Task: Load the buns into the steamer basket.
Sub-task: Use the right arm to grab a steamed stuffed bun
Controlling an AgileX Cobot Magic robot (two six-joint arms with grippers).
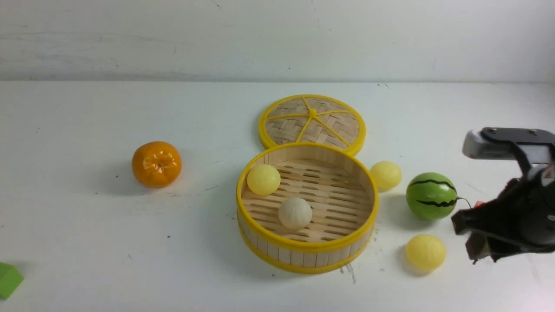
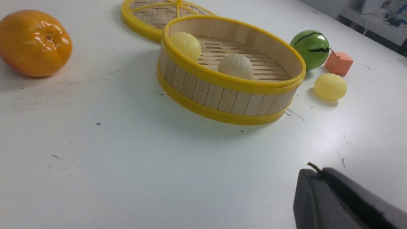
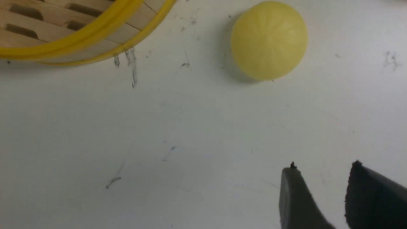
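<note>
Front view: the wide, round, shallow bamboo steamer basket with yellow rims (image 1: 305, 256) sits mid-worktop and holds two of the small round toy buns. A pale yellow bun (image 1: 263, 179) lies against the far-left inner wall, and an off-white bun with faint pleats (image 1: 295, 213) rests on the slatted floor nearer the front. The other two pale yellow buns are outside on the white worktop (image 1: 86, 238). One (image 1: 385, 175) is just beside the basket's right wall, perhaps touching it, though the angle leaves that unclear. The other (image 1: 425, 252) lies off the basket's front right, apart from it, with shallow pleats running from its crown.

The flat woven lid with yellow spokes (image 1: 312, 121) lies behind the basket, its edge tucked behind the basket's rim. A glossy orange tangerine (image 1: 156, 164) sits well to the left, and a green striped watermelon ball (image 1: 431, 196) sits between the two outside buns, further right.

The right end effector (image 3: 323, 165) hangs low just right of the nearer outside bun, angled toward it, its fingers moderately parted and holding nothing. The left end effector (image 2: 319, 173) is pressed closed and empty, above bare worktop in front of the basket.
</note>
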